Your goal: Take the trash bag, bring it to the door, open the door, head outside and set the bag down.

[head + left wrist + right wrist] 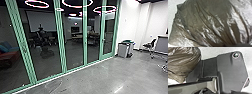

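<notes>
While the brown trash bag is bulging beside the base plate's edge, good carrying is demanding slow, wide turns clear of the green-framed glass wall, both grippers' state being impossible to tell.

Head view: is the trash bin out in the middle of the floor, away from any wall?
No, the bin stands close by the white wall, just past the end of the green-framed glass.

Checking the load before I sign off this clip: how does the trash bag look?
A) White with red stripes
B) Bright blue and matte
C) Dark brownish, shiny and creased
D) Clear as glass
C: both wrist views show the trash bag as dark brownish film with glinting creases.
</notes>
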Available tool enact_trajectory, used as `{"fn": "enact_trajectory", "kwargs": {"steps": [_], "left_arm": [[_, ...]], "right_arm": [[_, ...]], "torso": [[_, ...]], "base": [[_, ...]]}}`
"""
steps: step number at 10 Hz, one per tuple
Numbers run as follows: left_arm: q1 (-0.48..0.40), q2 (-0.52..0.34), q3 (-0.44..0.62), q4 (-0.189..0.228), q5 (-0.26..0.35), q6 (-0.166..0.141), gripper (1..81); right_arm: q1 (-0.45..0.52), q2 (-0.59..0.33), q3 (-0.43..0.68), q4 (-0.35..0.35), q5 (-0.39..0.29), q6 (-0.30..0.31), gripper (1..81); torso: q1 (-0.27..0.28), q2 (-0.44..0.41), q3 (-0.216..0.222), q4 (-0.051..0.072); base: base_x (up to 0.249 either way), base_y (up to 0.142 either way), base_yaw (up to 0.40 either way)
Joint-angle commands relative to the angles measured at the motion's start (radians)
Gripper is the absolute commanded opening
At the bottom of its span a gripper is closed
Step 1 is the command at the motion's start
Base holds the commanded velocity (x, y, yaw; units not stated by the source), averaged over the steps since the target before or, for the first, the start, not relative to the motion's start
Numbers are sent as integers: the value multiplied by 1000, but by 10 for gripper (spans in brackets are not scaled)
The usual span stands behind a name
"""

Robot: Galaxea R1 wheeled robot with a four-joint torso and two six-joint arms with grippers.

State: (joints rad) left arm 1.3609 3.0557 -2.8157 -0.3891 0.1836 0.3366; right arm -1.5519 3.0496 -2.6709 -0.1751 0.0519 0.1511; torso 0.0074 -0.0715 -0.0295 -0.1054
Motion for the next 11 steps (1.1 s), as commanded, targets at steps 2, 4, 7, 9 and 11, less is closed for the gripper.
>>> {"fn": "enact_trajectory", "kwargs": {"steps": [2, 4, 7, 9, 11], "left_arm": [[-78, -3, -2, -2, 62, 2, 10], [-78, -3, -2, 0, 62, 2, 10], [-78, -3, -2, 0, 62, 2, 10], [-78, 0, -2, 0, 62, 2, 10], [-79, 0, -2, 0, 60, 2, 10]], "right_arm": [[55, 7, 8, -1, -46, -2, 811], [54, 7, 8, -1, -46, -1, 811], [54, 7, 7, 0, -46, -1, 811], [55, 7, 7, 0, -46, -1, 811], [54, 7, 5, 0, -46, -1, 811]], "torso": [[0, 0, 0, 15], [0, 0, 0, 71], [0, 0, 0, 92], [0, 0, 0, 92], [0, 0, 0, 92]], "base": [[98, -73, 0], [98, -74, 0], [98, -77, 0], [98, -77, 0], [98, -77, 0]]}}
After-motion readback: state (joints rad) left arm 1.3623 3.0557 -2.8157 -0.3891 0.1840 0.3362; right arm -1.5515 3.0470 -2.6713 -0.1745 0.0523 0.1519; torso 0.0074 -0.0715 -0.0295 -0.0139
